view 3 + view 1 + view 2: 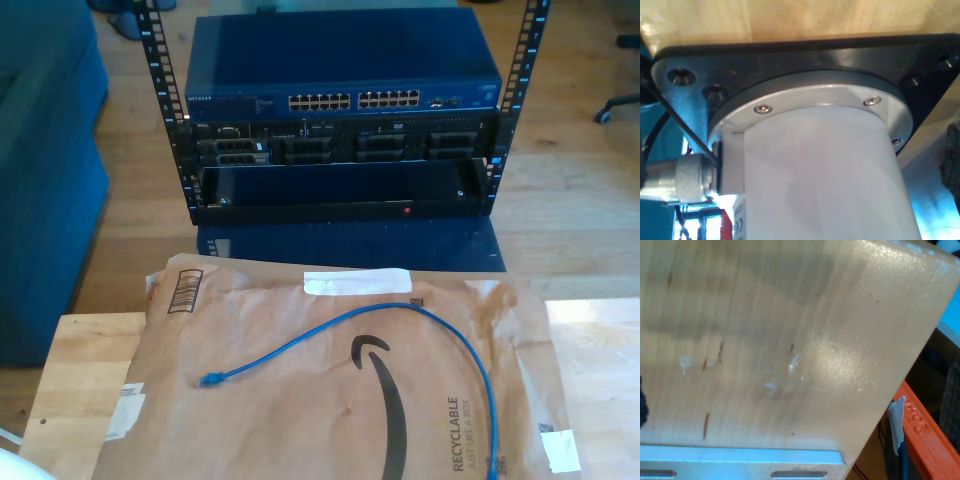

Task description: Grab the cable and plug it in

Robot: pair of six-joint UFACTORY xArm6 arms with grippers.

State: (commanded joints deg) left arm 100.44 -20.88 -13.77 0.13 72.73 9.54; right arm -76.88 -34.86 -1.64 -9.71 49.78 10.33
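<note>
The cable (400,306) is thin and bright blue, lying in a loose arc on a brown paper mailer (300,420) in the exterior view. One plug (208,380) rests toward that view's left. The other end (492,465) reaches the bottom edge at its right. Behind the table stands a rack with a dark blue network switch (340,60), its row of ports (355,101) facing the camera. The first wrist view looks at a white arm base (825,175) on a black mounting plate (790,60). The second wrist view looks at bare wooden tabletop (765,340).
The mailer covers most of the wooden table (80,370). Black server units (340,150) sit under the switch in the rack. A blue sofa (40,150) fills the exterior view's left. An aluminium plate (740,460) and an orange part (925,435) lie by the table edge.
</note>
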